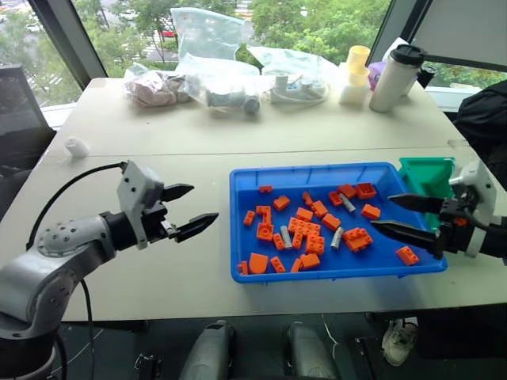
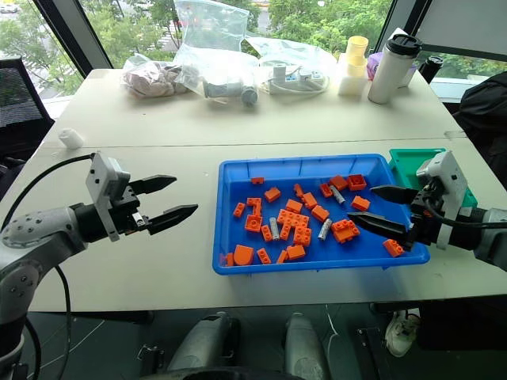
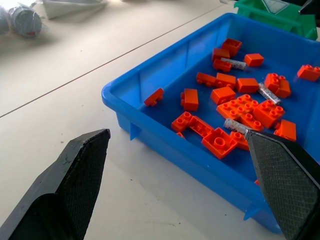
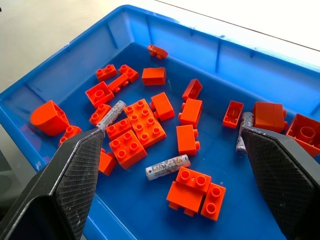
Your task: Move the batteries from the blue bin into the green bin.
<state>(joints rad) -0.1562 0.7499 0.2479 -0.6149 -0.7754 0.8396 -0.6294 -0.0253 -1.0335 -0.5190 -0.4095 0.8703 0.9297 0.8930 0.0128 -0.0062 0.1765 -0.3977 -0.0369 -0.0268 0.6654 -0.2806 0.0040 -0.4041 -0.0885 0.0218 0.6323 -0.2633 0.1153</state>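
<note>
The blue bin [image 1: 317, 169] lies on the table right of centre, holding many orange toy bricks [image 1: 305, 229] and three grey batteries [image 1: 338, 237] [image 1: 286, 236] [image 1: 347, 203]. In the right wrist view one battery [image 4: 167, 167] lies loose between the bricks, and two others [image 4: 111, 114] [image 4: 244, 131] lie against bricks. The green bin [image 1: 428, 174] stands against the blue bin's far right corner. My right gripper [image 1: 383, 212] hovers open and empty over the blue bin's right end, pointing left. My left gripper [image 1: 200, 206] is open and empty above the bare table, left of the blue bin.
Clear plastic bags [image 1: 207, 75] with odds and ends, a white tumbler [image 1: 395, 77] and yellow cups [image 1: 356, 63] line the far side of the table. A small white object [image 1: 77, 146] sits at the far left. A black chair [image 1: 17, 119] stands beyond the table's left edge.
</note>
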